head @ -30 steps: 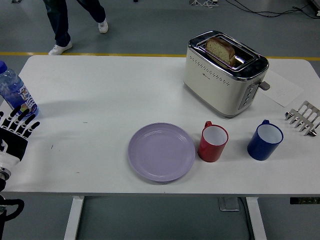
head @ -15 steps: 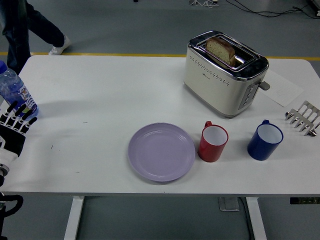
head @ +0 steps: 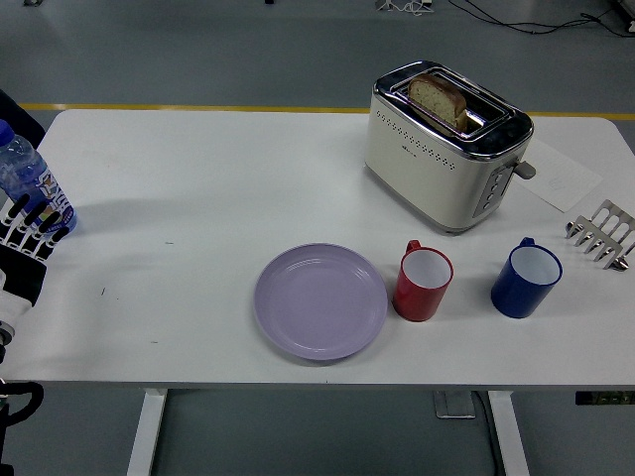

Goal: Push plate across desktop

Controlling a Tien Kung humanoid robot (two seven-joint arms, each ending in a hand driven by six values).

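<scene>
A lilac plate (head: 320,300) lies flat near the table's front edge, a little left of the middle. My left hand (head: 25,248) is at the table's far left edge, fingers spread and holding nothing, far from the plate. It sits just in front of a water bottle (head: 28,180). My right hand is out of view.
A red mug (head: 423,283) stands right beside the plate, touching or nearly touching its right rim. A blue mug (head: 525,278) is further right. A cream toaster (head: 445,145) with bread in it stands behind them. A metal rack (head: 601,234) is at the right edge.
My left hand has hardly moved from the table's edge. The person at the far left has walked almost out of view. The plate has not moved.
</scene>
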